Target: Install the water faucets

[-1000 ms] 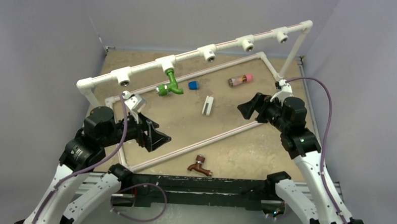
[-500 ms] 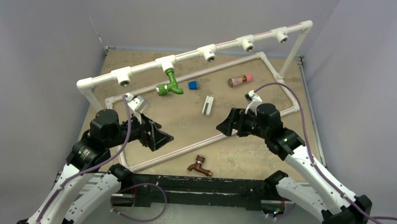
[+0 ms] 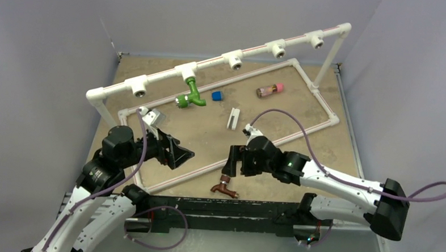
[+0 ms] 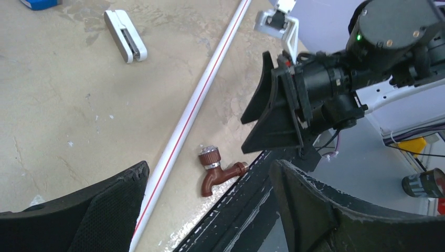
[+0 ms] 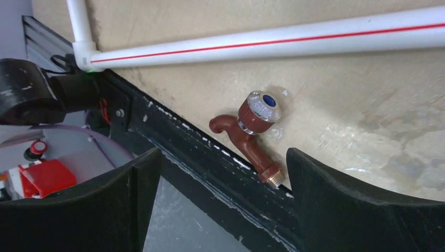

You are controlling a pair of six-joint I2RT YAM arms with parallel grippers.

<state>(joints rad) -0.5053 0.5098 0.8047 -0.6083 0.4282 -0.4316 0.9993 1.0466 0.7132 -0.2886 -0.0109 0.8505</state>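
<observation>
The dark reddish-brown faucet (image 3: 224, 186) lies on its side at the table's near edge; it also shows in the left wrist view (image 4: 216, 171) and the right wrist view (image 5: 253, 132). My right gripper (image 3: 232, 160) is open and empty, just above and behind it, and the faucet lies ahead of the wide-apart fingers (image 5: 224, 157). The green faucet (image 3: 191, 96) hangs from a tee on the raised white pipe rail (image 3: 223, 58). My left gripper (image 3: 180, 154) is open and empty, left of the brown faucet, looking at it between its fingers (image 4: 209, 173).
A white pipe frame (image 3: 248, 152) lies on the table, one bar just behind the brown faucet. A blue block (image 3: 216, 95), a white clip (image 3: 233, 118) and a brownish cylinder with a pink cap (image 3: 269, 90) lie inside it. The black table edge (image 3: 234, 206) runs beside the faucet.
My right arm has swung from the right side of the table leftward and toward the near edge, ending over the brown faucet. My left gripper has barely shifted.
</observation>
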